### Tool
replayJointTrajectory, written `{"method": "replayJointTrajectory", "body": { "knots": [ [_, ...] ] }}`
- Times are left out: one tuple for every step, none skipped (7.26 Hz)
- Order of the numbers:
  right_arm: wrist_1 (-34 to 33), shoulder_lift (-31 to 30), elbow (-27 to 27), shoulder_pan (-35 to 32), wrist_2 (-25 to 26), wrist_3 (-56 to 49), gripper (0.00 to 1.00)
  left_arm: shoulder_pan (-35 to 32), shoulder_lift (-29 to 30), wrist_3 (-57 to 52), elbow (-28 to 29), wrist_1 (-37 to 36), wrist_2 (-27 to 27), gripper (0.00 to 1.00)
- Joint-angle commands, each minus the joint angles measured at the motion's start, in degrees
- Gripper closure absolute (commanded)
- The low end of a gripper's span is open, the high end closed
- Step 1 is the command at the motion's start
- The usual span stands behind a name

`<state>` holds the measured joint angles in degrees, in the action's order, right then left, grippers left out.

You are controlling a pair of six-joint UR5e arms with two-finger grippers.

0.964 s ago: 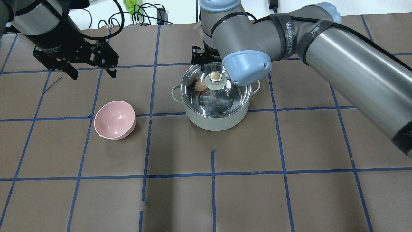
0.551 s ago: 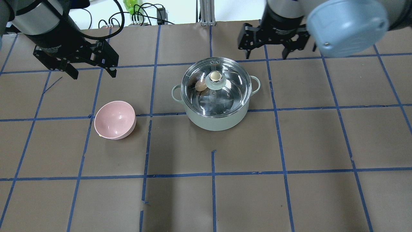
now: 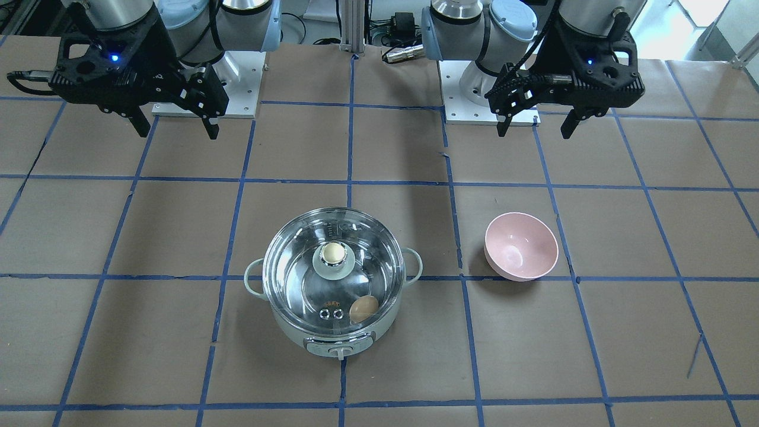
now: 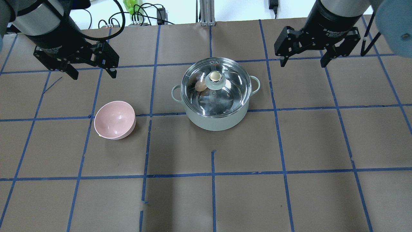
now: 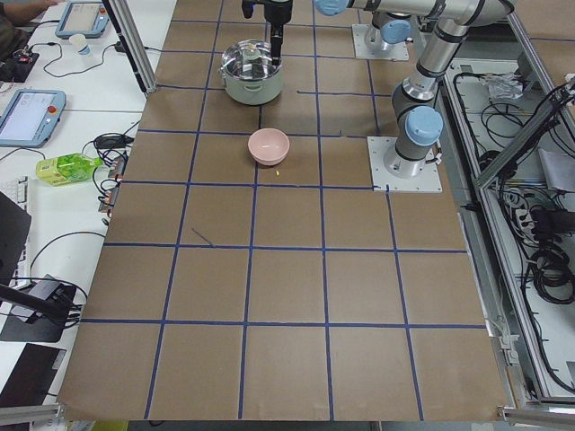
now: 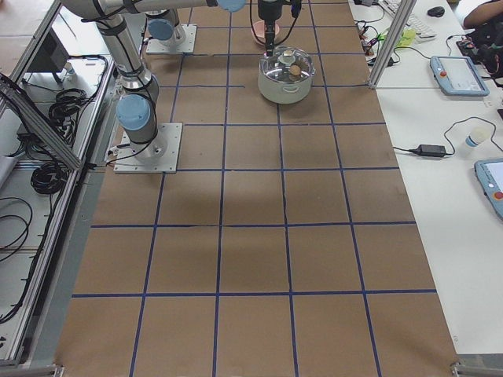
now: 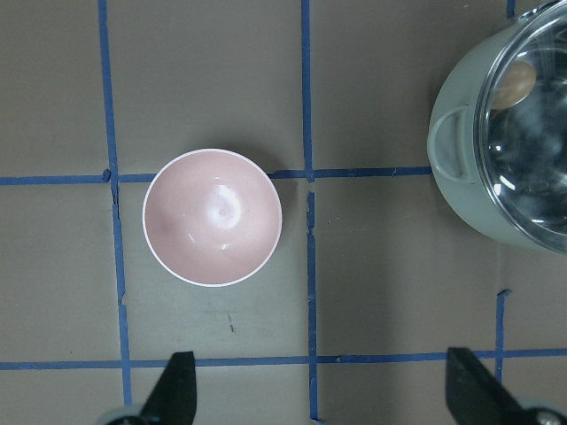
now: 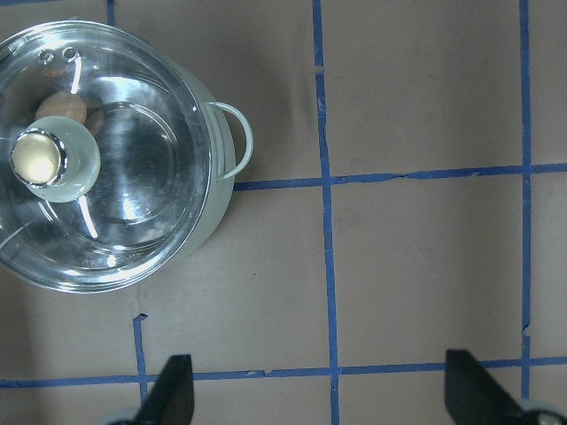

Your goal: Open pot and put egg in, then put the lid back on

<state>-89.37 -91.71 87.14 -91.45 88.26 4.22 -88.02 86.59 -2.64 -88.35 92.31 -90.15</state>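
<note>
Seen from overhead, the pot [image 4: 215, 120] stands on the table [image 4: 289, 145] with the lid [image 4: 229, 94] seated on its rim, cream knob up. Through the glass the egg [image 4: 200, 86] lies on the steel floor at the pot's nine o'clock side (just beside the knob's base in that view). The right gripper [image 4: 302, 64] hangs at two o'clock from the pot, jaws spread wide, holding nothing. The left gripper [image 4: 94, 76] hangs at eleven o'clock from the pink bowl [image 4: 114, 120], jaws likewise apart and empty. The bowl rests at eight o'clock from the pot, well apart.
</note>
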Motion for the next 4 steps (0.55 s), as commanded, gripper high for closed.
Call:
{"method": "replayJointTrajectory", "body": {
  "knots": [
    [-0.36,-0.05,0.05,-0.04,0.51,-0.17,0.0,-0.05,0.24,0.27,-0.07,0.15,-0.29,0.0],
    [-0.45,0.04,0.13,-0.04,0.34,-0.26,0.0,-0.05,0.25,0.27,-0.07,0.06,-0.12,0.0],
    [-0.54,-0.05,0.05,-0.04,0.08,-0.44,0.0,-0.05,0.16,0.44,-0.07,0.06,-0.03,0.0],
    [-0.54,-0.05,-0.04,-0.13,-0.27,0.08,0.0,-0.05,0.25,0.53,-0.07,0.06,-0.03,0.0]
  ]
}}
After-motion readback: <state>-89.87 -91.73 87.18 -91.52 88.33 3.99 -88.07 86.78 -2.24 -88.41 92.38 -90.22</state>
